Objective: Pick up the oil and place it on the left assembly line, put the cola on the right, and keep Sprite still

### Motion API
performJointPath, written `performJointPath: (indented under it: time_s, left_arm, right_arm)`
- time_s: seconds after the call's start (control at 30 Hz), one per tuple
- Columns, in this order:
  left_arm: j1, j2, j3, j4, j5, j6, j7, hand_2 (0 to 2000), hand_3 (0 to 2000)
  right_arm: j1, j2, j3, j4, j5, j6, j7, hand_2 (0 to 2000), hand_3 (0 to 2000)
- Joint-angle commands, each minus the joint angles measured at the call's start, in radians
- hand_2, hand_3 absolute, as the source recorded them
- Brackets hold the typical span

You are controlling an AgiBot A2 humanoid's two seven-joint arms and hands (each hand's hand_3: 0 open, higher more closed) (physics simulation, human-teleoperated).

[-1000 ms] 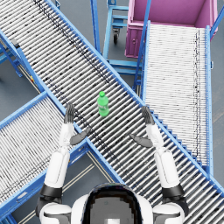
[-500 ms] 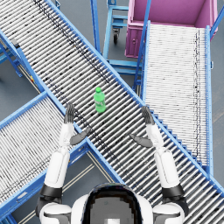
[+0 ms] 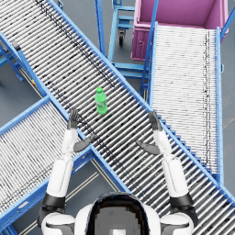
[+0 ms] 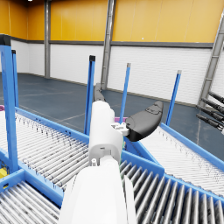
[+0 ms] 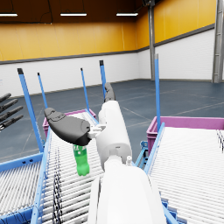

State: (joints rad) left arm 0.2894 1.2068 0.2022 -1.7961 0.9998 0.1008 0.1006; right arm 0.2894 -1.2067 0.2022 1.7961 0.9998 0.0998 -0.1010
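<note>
Sorting station, head view: the green bottle [image 3: 101,101] stands upright on the central roller conveyor [image 3: 69,59], ahead of my two hands, nearer the left one than the right and apart from both. I cannot read a label, so I judge by its colour alone that it is the Sprite. My left hand [image 3: 74,134] and right hand [image 3: 157,137] hover above the rollers with palms turned inward, fingers extended and thumbs spread; each is fully open and has hold of nothing. The right wrist view shows the thumb of that hand overlapping the bottle's top from that angle. The left assembly line [image 3: 27,147] branches off beside my left arm. The right assembly line [image 3: 183,82] runs up to a pink bin [image 3: 183,11]. Neither oil nor cola shows in any view. I read the step in hand as the sort decision for this item, and for Sprite the task asks for no pick at all. The next move therefore calls for restraint: no reach toward the bottle and no closing of the fingers. A brush from either hand could tip a tall, narrow bottle on the rollers.
</note>
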Motion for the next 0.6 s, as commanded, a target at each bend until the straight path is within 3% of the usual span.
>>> performJointPath:
  time_s: [0.03,0.6]
  left_arm:
    - [0.000,0.000,0.000,0.000,0.000,0.000,0.000,0,0]
    - [0.000,0.000,0.000,0.000,0.000,0.000,0.000,0,0]
  right_arm:
    - [0.000,0.000,0.000,0.000,0.000,0.000,0.000,0,0]
    - [0.000,0.000,0.000,0.000,0.000,0.000,0.000,0,0]
